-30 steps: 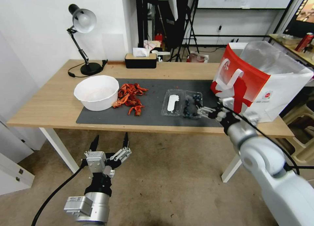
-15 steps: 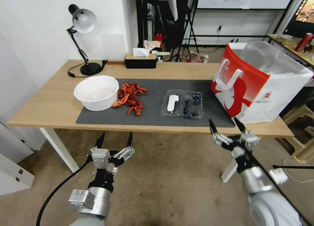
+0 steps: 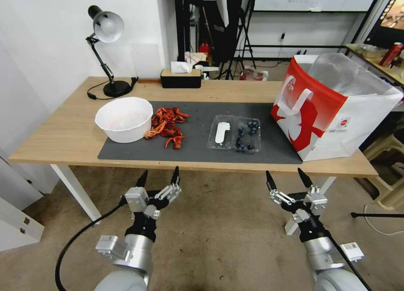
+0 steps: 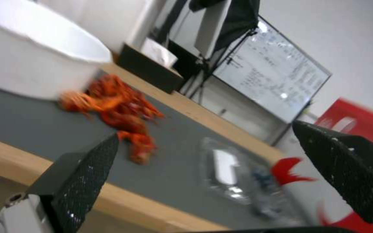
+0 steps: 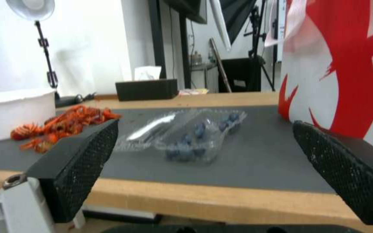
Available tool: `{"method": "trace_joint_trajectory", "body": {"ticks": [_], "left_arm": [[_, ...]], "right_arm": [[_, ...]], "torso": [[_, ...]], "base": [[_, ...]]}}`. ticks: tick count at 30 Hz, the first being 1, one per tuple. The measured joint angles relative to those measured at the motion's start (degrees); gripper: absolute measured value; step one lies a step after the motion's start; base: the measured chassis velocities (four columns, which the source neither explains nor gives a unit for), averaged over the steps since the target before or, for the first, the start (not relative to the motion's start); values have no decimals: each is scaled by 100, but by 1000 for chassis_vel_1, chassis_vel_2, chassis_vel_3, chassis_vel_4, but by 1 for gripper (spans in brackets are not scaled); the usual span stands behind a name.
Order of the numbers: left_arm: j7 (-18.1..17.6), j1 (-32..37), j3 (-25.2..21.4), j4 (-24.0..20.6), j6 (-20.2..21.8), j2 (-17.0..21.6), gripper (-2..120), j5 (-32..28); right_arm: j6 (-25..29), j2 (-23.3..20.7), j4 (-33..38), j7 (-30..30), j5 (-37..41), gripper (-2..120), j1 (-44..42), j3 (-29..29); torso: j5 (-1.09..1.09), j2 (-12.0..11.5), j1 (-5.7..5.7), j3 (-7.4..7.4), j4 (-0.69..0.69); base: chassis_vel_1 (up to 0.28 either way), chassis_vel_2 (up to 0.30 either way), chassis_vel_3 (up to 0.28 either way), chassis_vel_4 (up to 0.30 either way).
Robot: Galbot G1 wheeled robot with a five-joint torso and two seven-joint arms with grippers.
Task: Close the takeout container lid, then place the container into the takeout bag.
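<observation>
Lower frame: left gripper [image 3: 158, 176] and right gripper [image 3: 286, 178] hover below the table edge, jaws spread, empty. Centre: container [image 3: 247, 134] lies on the mat, lid [image 3: 221, 132] flat open. Right: takeout bag [image 3: 332, 106] stands empty-mouthed. Nothing done yet.

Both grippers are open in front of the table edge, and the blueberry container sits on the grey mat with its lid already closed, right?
Not quite. The head view shows the takeout container lid folded flat open beside the container on the grey mat. The rest holds: the left gripper and right gripper are both open in front of the table edge.
</observation>
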Motion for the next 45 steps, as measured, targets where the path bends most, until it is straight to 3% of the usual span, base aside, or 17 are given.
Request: {"method": "trace_joint_trajectory", "body": {"ticks": [3,4,7,8,11,16,20,24,28,34,45], "left_arm": [[-375,-546,175,-72,231,311,100,-1153],[-375,-546,175,-72,231,311,100,-1153],[-453,-1091,416,-21,415,615,100,-2434],[-453,-1091,416,-21,415,615,100,-2434],[-570,-1646,726,209,552,657,100,-3387],[-704,-2229,1104,637,573,531,100,-3712],[-833,-3036,1494,1324,490,381,100,-3818],[-1002,-3506,1607,1660,483,285,100,-3942],[-1115,-3641,1674,1750,514,244,100,-3969],[-1628,-3824,1877,1905,682,65,100,-4048],[-1742,-3962,1934,2273,661,-223,100,-4083]], "right_arm": [[-5,-5,41,4,4,100,-100,76],[-5,-5,41,4,4,100,-100,76],[-17,30,138,7,-16,100,-188,124],[-17,30,138,7,-16,100,-188,124],[-20,111,193,7,-98,100,-269,134],[-21,188,217,6,-184,100,-306,137],[-39,297,261,10,-267,100,-312,142],[-44,373,290,12,-327,100,-328,138],[-44,411,299,11,-355,100,-341,133],[-11,499,299,4,-420,100,-382,127],[24,548,278,-25,-456,100,-385,123]], "torso": [[-1,0,0,1,-3],[-1,0,0,1,-3],[-1,0,0,1,-1],[-1,0,0,1,-1],[0,0,0,0,-1],[0,0,0,1,-1],[0,0,0,1,-2],[0,0,0,0,-1],[1,0,0,0,-2],[0,0,0,0,-1],[0,0,0,0,-1]], "base": [[0,0,0,0],[0,0,0,0],[0,0,0,0],[0,0,0,0],[0,0,0,0],[0,0,0,0],[0,0,0,0],[0,0,0,0],[0,0,0,0],[0,0,0,0],[0,0,0,0]]}}
